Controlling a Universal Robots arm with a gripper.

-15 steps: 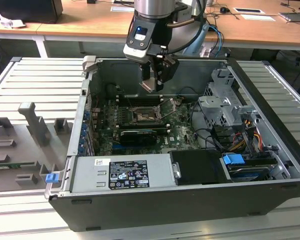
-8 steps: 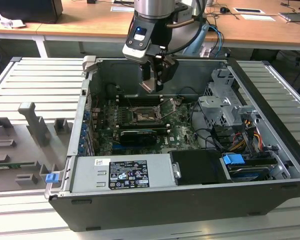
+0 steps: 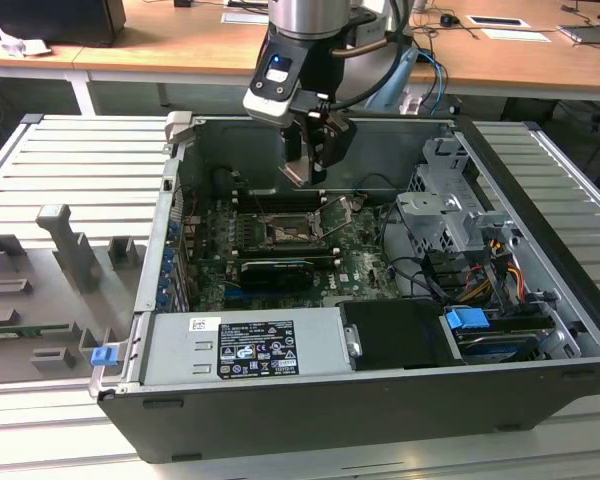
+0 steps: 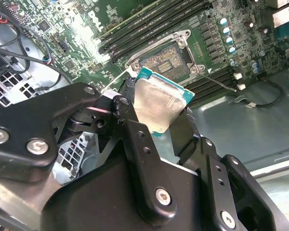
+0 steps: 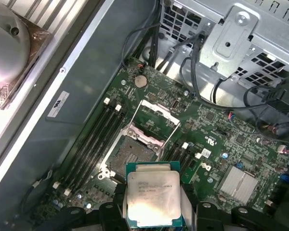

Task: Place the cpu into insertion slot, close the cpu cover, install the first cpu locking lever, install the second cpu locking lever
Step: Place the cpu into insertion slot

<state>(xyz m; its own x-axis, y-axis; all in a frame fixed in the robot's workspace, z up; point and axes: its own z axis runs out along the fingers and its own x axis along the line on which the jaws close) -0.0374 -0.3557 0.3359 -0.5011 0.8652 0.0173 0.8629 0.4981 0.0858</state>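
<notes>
My gripper (image 3: pixel 306 165) hangs over the open computer case, shut on the cpu (image 3: pixel 297 172), a flat square chip with a pale metal face. In both wrist views the cpu (image 5: pixel 153 196) (image 4: pixel 158 101) sits between the black fingers (image 4: pixel 129 98), held by two opposite edges above the motherboard. The insertion slot (image 5: pixel 131 158) (image 4: pixel 165 59) (image 3: pixel 284 233) lies bare below it, with a dark centre. The cpu cover (image 5: pixel 154 118), a thin silvery frame, stands swung open at the slot's edge. A thin locking lever (image 4: pixel 216 82) sticks out beside the slot.
Long black memory slots (image 5: pixel 94 139) flank the socket. A grey power supply box (image 3: pixel 245 345) fills the case's front. A metal drive cage (image 3: pixel 445 215) and bundled cables (image 3: pixel 500 265) are on the exterior view's right. Grey fixture blocks (image 3: pixel 70 250) stand outside on the exterior view's left.
</notes>
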